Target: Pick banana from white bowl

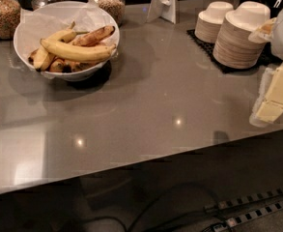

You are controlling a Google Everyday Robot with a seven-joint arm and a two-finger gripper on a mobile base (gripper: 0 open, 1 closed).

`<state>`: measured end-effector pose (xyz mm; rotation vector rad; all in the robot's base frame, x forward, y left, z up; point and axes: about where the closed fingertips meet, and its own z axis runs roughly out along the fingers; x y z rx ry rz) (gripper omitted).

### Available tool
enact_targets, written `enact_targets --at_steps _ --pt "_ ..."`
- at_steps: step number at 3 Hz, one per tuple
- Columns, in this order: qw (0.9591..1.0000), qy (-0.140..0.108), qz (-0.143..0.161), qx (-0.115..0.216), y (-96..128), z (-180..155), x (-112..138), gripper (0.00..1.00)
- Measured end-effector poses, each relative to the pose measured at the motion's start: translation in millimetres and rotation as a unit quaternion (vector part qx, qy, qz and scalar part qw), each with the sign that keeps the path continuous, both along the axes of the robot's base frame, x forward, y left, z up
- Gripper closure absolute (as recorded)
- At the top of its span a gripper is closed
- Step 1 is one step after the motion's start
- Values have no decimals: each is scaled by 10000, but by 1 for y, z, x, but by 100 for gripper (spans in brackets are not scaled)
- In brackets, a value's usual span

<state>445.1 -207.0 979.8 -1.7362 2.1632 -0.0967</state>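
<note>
The white bowl [25, 30] stands at the back left of the grey counter, lined with crinkled white paper. Several bananas lie in it. A long yellow banana [76, 51] lies on top across the middle, with browner, spotted ones [95, 34] behind and beneath it. My gripper [275, 96], cream-coloured, is at the far right edge of the view, well above the counter's right part. It is far from the bowl and holds nothing that I can see.
Two stacks of upturned off-white paper bowls [240, 35] sit on a black mat at the back right, close to the gripper. Glass jars of grains [1, 13] stand behind the bowl. A white sign stand [164, 1] is at the back centre. The counter's front edge [146, 158] runs below.
</note>
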Motion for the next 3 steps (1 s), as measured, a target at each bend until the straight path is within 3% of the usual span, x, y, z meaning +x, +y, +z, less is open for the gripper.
enact_targets --at_steps 1,2,3 --pt "9972 -455 500 332 32 10 24 0" --pt "9868 -971 1034 785 79 24 59 0" --pt "9733 -1326 1389 1255 128 37 91 0"
